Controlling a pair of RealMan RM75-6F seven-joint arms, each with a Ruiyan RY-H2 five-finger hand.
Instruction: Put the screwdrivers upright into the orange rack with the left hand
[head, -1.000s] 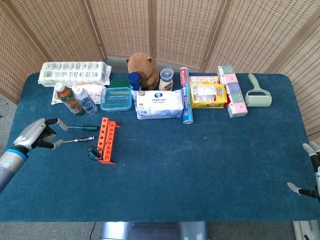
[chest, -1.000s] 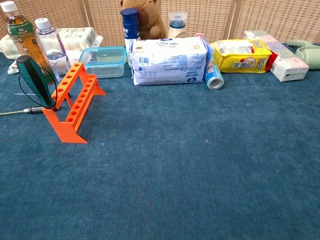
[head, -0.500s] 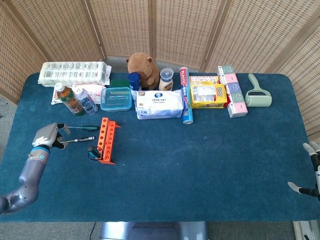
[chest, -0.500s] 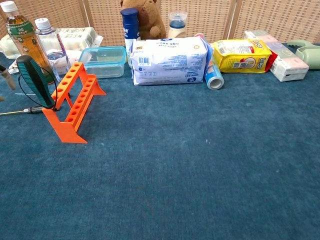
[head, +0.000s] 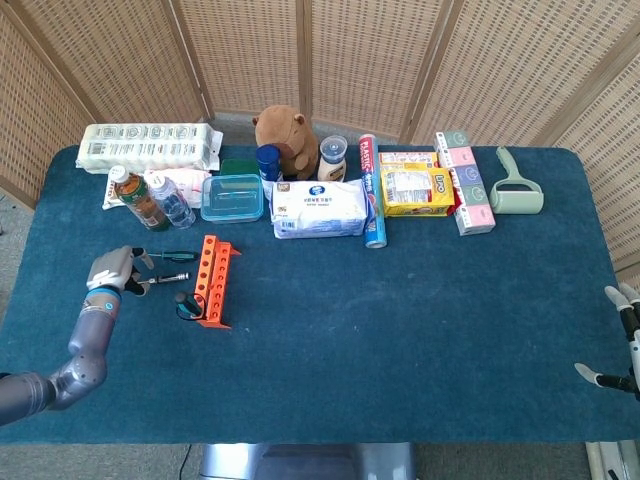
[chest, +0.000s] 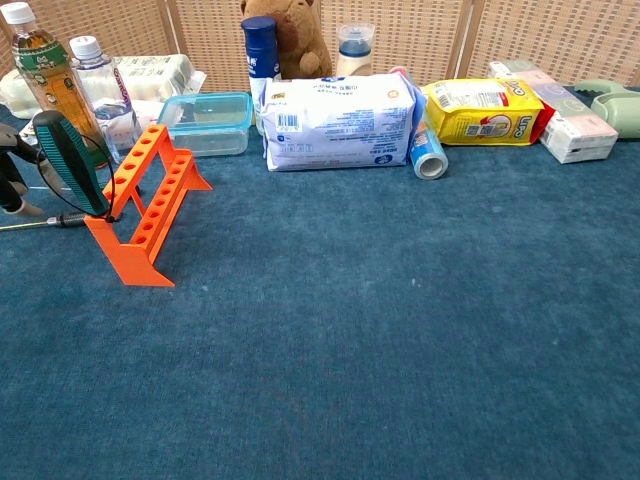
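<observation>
Head view places the left hand (head: 118, 268) low over the blue table (head: 400, 320), fingers loosely curled above two screwdrivers lying flat just left of the orange rack (head: 211, 278). Fingertips come close to the nearer screwdriver (head: 165, 279), but whether they pinch it is hard to tell at this size. The farther screwdriver (head: 168, 256), green-handled, lies apart toward the bottles. One dark-handled screwdriver (chest: 68, 163) already stands in the rack's near end; the chest view shows its green-and-black handle plainly, tilted slightly, while from above it is a dark blob. That lower camera catches only a sliver of the hand at its left edge. The right hand (head: 622, 340) hovers over the table's right edge, fingers spread, holding nothing, and shows only from above. Legible writing: "PLASTIC" on the red-and-blue tube (head: 371, 190) and "LICO" on the yellow bag (head: 416, 190).
</observation>
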